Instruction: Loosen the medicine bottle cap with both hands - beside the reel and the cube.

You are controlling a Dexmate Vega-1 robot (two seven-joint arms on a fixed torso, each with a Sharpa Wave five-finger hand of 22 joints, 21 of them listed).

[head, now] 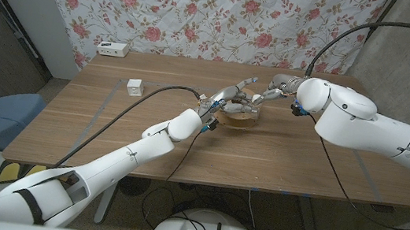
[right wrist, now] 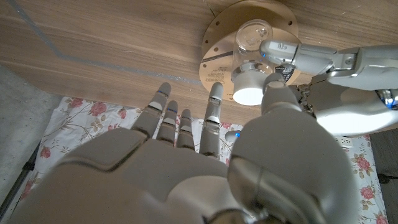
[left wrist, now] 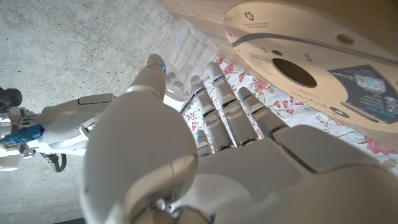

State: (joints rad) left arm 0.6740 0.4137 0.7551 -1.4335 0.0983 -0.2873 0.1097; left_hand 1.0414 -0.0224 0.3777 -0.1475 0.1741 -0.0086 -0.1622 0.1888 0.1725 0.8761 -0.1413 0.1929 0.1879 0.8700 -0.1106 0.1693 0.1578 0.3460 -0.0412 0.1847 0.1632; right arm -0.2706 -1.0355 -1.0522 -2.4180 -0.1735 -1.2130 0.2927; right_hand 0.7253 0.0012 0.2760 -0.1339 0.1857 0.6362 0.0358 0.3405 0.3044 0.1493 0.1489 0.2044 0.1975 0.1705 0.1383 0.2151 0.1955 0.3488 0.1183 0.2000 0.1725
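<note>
Your left fingers [right wrist: 292,48] wrap the clear bottle [right wrist: 252,38], holding it tipped over the reel [right wrist: 219,46]; from the left wrist the ribbed plastic body [left wrist: 186,53] shows just past the thumb. Your right fingers [right wrist: 214,109] are spread and hold nothing, with the thumb close beside the white cap [right wrist: 247,88]; whether it touches, you cannot tell.

The risk, as I judge it: the right hand [head: 279,84] has no grip on the cap yet. If you twist with only the thumb brushing it, the cap may slip and nothing will turn. If you close off-centre, you may push the bottle sideways out of the left hand [head: 233,96], and it would drop on the reel or roll onto the tabletop [head: 109,118]. The body looks thin and ribbed, so a hard squeeze from the left could dent it or let it spin along with the cap.

The bottle is small, see-through and ribbed along its side, with a white round cap that looks still seated. It hangs between your two hands above the tan reel at mid-tabletop. The small white cube [head: 135,87] sits well apart on your left.
</note>
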